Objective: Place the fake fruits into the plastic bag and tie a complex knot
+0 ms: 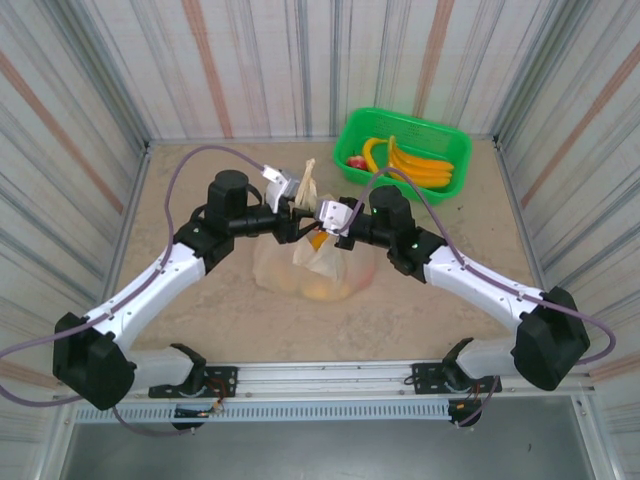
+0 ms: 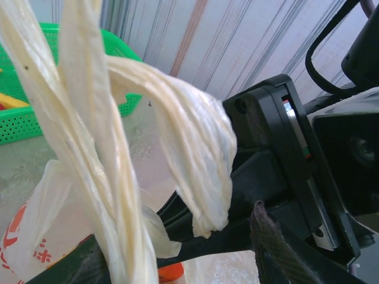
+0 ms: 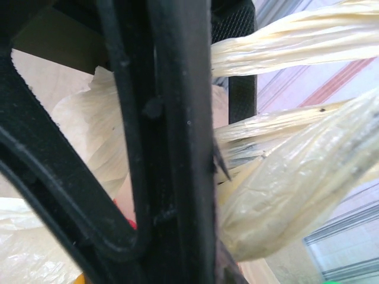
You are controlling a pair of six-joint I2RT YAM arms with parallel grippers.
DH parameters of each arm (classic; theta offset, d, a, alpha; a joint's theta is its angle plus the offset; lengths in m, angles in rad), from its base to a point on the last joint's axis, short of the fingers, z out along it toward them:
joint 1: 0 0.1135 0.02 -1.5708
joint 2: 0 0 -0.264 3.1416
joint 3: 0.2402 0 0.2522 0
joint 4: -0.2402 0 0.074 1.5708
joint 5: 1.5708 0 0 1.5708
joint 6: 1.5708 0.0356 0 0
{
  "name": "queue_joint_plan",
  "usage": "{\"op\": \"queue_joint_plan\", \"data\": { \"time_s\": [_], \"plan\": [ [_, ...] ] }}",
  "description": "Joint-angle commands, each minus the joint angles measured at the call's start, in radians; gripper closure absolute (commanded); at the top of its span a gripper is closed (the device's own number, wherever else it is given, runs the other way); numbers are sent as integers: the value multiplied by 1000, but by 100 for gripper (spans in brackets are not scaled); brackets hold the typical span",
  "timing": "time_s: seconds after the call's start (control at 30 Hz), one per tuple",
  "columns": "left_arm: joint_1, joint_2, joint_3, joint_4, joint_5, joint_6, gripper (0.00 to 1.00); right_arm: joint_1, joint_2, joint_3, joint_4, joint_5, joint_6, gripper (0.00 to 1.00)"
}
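Handles (image 2: 95, 118) of the plastic bag (image 1: 285, 272) rise twisted mid-tabletop (image 1: 250, 320) for knotting; right jaws pinch one shut, left jaws part open.

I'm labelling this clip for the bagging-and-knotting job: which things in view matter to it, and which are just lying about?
Job: plastic bag; its handle strips; orange fruit inside.
Lying about: green basket; bananas and red fruit in it; purple cables.
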Motion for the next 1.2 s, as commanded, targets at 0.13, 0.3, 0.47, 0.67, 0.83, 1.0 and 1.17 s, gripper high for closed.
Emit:
{"op": "queue_joint_plan", "data": {
  "time_s": [0.13,0.3,0.47,0.67,0.83,1.0,1.17],
  "plan": [
    [21,20,49,-85,112,1,42,-46,-62,-28,-7,-74,-51,100],
    [32,23,54,-88,165,-33,30,-87,-76,-26,-34,-110,-59,100],
    [59,36,36,-46,198,-103,35,-99,-98,-60,34,-96,-10,100],
    [87,40,17,42,240,-176,40,-146,-119,-95,113,-109,112,100],
    [86,88,59,10,298,-162,56,-157,-148,-119,120,-177,92,100],
    [75,120,84,-23,315,-139,72,-160,-160,-113,93,-215,65,100],
    [81,121,85,-5,302,-159,82,-176,-181,-131,114,-142,102,100]
  ]
}}
